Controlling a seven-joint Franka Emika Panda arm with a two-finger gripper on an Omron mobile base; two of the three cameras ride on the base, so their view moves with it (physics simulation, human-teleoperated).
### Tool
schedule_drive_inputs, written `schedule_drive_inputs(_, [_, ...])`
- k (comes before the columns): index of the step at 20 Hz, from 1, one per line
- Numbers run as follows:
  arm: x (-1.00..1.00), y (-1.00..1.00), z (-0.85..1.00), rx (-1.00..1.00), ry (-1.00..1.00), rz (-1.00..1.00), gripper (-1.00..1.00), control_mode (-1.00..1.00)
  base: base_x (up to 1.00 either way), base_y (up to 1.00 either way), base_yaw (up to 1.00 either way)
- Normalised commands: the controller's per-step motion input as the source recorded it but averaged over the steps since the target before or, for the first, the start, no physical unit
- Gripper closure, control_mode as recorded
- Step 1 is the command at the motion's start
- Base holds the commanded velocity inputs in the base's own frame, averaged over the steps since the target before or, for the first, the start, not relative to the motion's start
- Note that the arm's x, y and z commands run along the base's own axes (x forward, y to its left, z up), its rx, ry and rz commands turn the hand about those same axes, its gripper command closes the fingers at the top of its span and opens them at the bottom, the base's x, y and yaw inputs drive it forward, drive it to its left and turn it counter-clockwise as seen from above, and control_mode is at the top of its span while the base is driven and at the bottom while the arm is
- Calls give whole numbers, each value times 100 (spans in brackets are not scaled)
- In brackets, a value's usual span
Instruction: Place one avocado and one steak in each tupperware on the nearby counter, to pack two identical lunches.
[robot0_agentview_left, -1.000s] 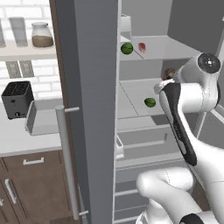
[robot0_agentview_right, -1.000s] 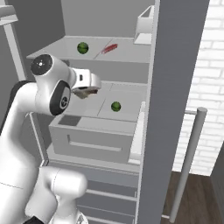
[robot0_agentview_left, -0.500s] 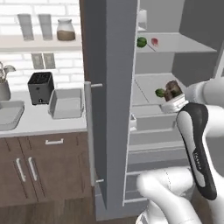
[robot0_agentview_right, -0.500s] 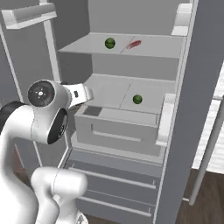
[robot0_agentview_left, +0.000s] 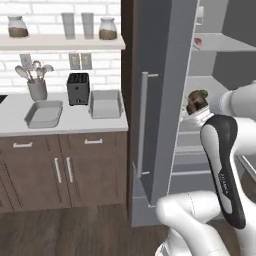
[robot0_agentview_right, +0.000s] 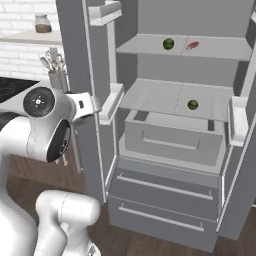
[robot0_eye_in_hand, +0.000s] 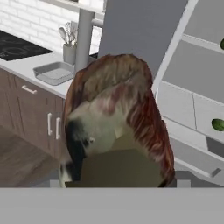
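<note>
Fingers clenched on steak (robot0_eye_in_hand: 118, 122), which fills the space between them. Tupperware (robot0_eye_in_hand: 53, 72) on counter (robot0_eye_in_hand: 26, 61) well beyond, left.

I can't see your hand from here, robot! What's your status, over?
Gripper shut on steak. Both tupperwares empty on counter. Open fridge door beside the arm.

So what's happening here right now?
The gripper is holding a steak in front of the open fridge. On the counter to the left sit two empty tupperwares, nothing packed yet. Inside the fridge, two avocados and another steak wait on the shelves.
</note>
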Motion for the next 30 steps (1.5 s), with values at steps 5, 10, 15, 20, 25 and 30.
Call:
schedule_drive_inputs(5, [0, 0, 0, 0, 0, 0, 100, 100, -6, 100, 0])
schedule_drive_inputs(10, [0, 0, 0, 0, 0, 0, 100, 100, -8, 100, 10])
schedule_drive_inputs(15, [0, 0, 0, 0, 0, 0, 100, 100, 65, 100, 27])
schedule_drive_inputs(20, [0, 0, 0, 0, 0, 0, 100, 100, 100, 76, -5])
schedule_drive_inputs(25, [0, 0, 0, 0, 0, 0, 100, 100, 97, 18, -47])
schedule_drive_inputs(30, [0, 0, 0, 0, 0, 0, 100, 100, 81, 18, -54])
